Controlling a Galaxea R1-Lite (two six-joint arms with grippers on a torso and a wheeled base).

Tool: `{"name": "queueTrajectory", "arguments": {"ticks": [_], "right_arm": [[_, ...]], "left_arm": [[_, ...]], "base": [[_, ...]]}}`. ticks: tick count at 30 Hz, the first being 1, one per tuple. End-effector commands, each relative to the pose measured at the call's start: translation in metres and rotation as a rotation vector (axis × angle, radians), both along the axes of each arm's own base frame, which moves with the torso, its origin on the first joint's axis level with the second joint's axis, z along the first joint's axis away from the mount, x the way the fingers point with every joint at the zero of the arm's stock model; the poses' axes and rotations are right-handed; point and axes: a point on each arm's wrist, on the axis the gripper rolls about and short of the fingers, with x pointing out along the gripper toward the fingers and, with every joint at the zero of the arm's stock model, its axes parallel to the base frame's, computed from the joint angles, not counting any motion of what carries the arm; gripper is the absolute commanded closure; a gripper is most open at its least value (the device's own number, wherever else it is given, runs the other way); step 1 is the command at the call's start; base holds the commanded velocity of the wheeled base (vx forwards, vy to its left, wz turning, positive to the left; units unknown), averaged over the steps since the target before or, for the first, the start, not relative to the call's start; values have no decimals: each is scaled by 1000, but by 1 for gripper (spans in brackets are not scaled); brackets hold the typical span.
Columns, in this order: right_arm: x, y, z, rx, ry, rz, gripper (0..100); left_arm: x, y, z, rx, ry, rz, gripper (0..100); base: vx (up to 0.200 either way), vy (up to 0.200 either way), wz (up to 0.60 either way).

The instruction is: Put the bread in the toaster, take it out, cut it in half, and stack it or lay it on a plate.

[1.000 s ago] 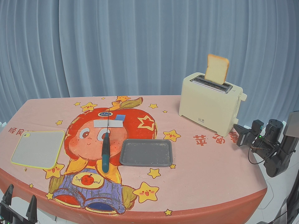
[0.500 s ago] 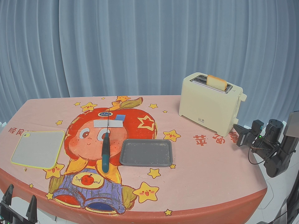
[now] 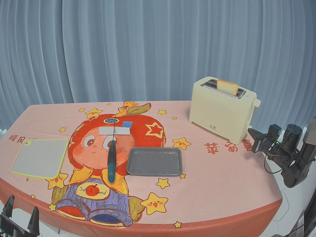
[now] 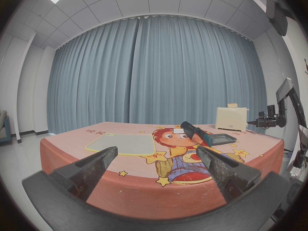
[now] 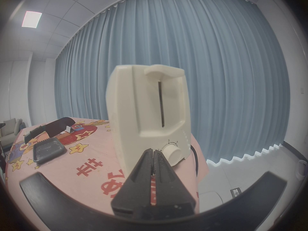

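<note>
A cream toaster (image 3: 221, 109) stands at the table's back right, with a slice of bread (image 3: 227, 87) poking a little out of its slot. My right gripper (image 3: 250, 133) is shut and empty, its tip just below the toaster's lever side (image 5: 150, 103). My left gripper (image 4: 157, 156) hangs open in front of the table's near left edge, holding nothing. A grey plate (image 3: 154, 161) lies mid-table. Left of it rests a knife (image 3: 112, 158) with a teal handle. A cutting board (image 3: 41, 157) with a yellow rim lies at the left.
A pink cartoon cloth (image 3: 210, 181) covers the table. A white and blue card (image 3: 115, 130) lies behind the knife. A blue curtain (image 3: 131, 40) hangs behind the table.
The bread, which was high above the slot, has dropped back into the toaster. My right gripper has shifted slightly to the right and up.
</note>
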Motion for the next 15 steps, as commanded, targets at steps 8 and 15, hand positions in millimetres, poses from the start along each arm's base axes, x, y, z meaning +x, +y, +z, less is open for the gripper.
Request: {"name": "queueTrajectory", "arguments": {"ticks": [8,15], "right_arm": [[-12,10,19,4,-57,40,100],[-27,23,25,1,-60,94,100]], "left_arm": [[1,0,-5,0,16,2,0],[1,0,-5,0,16,1,0]], "base": [[0,0,0],[0,0,0]]}}
